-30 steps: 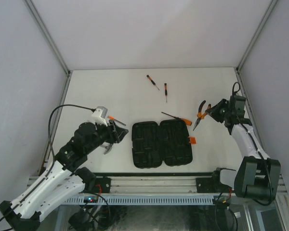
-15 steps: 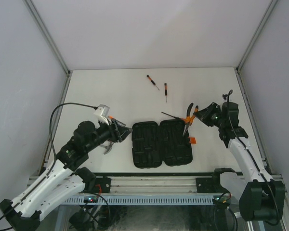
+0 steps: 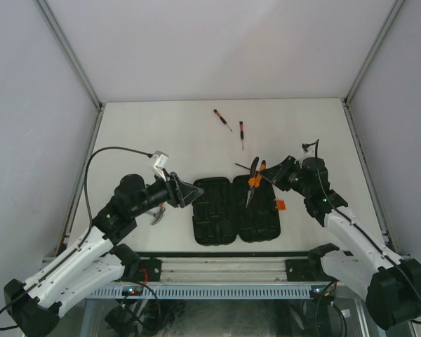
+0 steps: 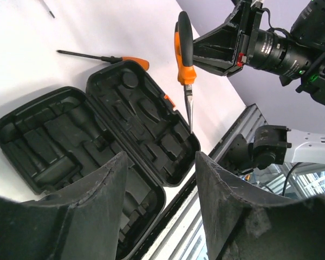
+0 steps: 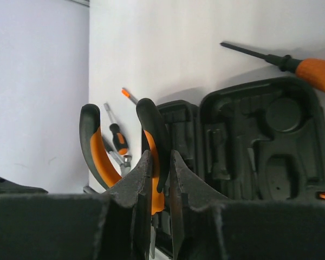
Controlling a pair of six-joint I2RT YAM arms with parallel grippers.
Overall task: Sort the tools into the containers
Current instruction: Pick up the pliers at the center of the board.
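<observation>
orange-and-black pliers (image 3: 252, 181) hang over the right half of the tool case (image 3: 214, 210), nose down and handles up. the handles stand slightly spread. the right gripper (image 5: 158, 179) is clamped on one handle only; the other handle stands free beside it in the right wrist view. whether the nose touches the case cannot be told.

the case lies open and flat on the white table (image 3: 161, 133), near its front edge. both halves show their moulded slots upward. a small orange latch (image 3: 281, 205) sits on the outer edge of the right half.

the left gripper (image 3: 191, 192) sits at the left edge of the case, pointed toward it. its fingers (image 4: 97, 206) stand apart with nothing between them.

tool positions:
- a long screwdriver (image 4: 119, 58) with an orange handle lies on the table just behind the right half of the case.
- two small screwdrivers (image 3: 222, 119) (image 3: 241, 133) lie near each other farther back, well apart from the case.
- another small screwdriver (image 5: 117, 140) lies on the table left of the case.
- a hammer (image 3: 156, 218) lies left of the case, partly hidden by the left arm.
</observation>
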